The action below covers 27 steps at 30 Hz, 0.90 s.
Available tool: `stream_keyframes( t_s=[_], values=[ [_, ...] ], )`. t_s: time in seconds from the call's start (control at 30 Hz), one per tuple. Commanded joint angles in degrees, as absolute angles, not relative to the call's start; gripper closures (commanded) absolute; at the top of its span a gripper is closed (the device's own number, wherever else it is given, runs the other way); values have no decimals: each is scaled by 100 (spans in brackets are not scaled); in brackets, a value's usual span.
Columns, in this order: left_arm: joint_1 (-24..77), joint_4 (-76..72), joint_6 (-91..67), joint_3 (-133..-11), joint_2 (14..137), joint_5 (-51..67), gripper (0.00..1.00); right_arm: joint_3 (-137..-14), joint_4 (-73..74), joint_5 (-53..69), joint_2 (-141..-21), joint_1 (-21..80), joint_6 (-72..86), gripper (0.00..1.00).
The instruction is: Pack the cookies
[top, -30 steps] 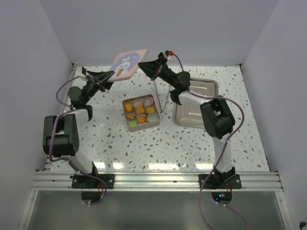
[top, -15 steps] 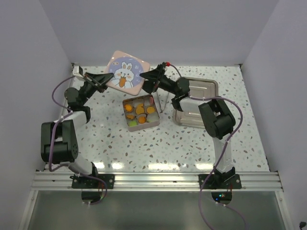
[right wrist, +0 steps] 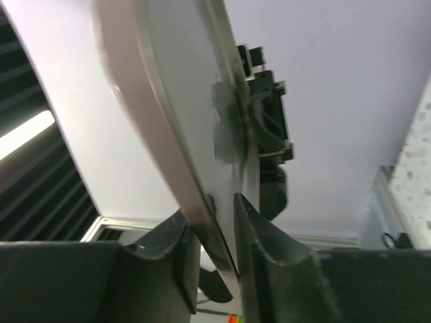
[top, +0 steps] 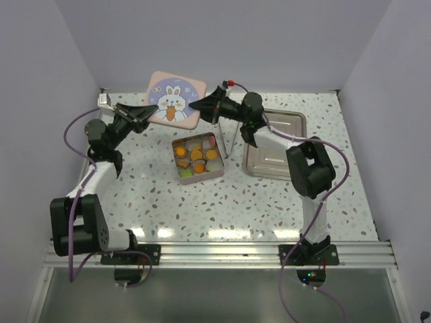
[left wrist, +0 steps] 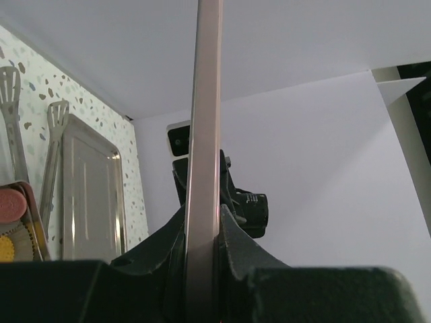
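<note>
Now | speckled table [top: 236, 202] | white walls | cookies [top: 196, 156] in tin [top: 190, 177]

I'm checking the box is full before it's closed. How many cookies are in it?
9 cookies, in three rows of three inside the open box; the overhead view is small, so any beneath would be hidden.

Pink square lid [top: 176, 99] with rabbit print tilted up above the table's [top: 269, 202] far side. Open pink tin [top: 197, 159] sits mid-table, metal tongs [top: 227, 138] just right of it. Steel tray [top: 275, 145] lies further right
</note>
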<state>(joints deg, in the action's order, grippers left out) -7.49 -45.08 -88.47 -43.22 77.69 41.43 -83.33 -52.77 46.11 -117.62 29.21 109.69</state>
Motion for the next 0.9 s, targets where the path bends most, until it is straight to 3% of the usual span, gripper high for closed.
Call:
stream_keyframes(
  t_s=[0.0, 0.13, 0.23, 0.27, 0.37, 0.6, 0.87],
  values=[
    [-747, -3745, -8139, -4359, 7603, 4210, 81, -8981, -3984, 4658, -11434, 2927, 10155, 76],
    [-729, -3288, -7849, -4412, 7524, 4298, 74, -9613, -2360, 4623, -11505, 2883, 9318, 84],
    [-721, -2754, -7507, -4430, 7445, 4429, 51, -9826, -2066, 4684, -11601, 2787, 9062, 89],
    [-729, -2620, -7280, -4447, 7427, 4482, 36, -9826, -2074, 4702, -11619, 2751, 9062, 90],
    [-738, -2049, -6813, -4473, 7365, 4570, 18, -9703, -2171, 4807, -11584, 2541, 9062, 93],
    [-782, -670, -5609, -4570, 7243, 4491, 10, -8949, -2548, 5930, -11435, 1785, 8948, 96],
    [-835, -492, -4966, -4386, 7339, 4623, 9, -8517, -1705, 6617, -11303, 1670, 7840, 99]
  ],
)
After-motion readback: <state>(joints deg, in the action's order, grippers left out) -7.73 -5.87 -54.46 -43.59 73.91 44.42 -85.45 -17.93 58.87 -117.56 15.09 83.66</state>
